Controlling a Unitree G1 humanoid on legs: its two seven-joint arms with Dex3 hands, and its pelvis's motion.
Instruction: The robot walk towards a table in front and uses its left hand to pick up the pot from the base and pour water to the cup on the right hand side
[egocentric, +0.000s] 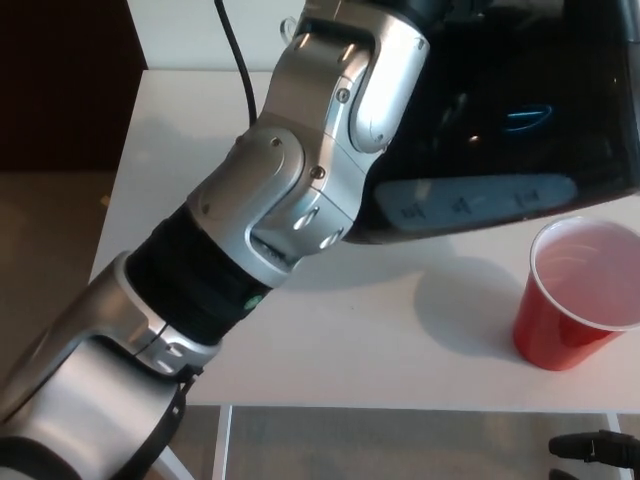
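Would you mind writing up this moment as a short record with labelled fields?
surface: white table
left hand: hidden behind its silver wrist; the left arm reaches up to the kettle
kettle: black kettle, held in the air above the table, up and left of the cup
cup: red cup, upright near the table's right front edge
cup contents: none visible
pouring: no stream visible
right hand: dark part at the bottom right corner, below the table edge; state unclear

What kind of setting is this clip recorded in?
Probably an indoor room set up for a test, maybe an office or lab, though little of it shows. A plain white table holds only a red cup, the left arm carries a black kettle over it, and bare floor lies alongside.
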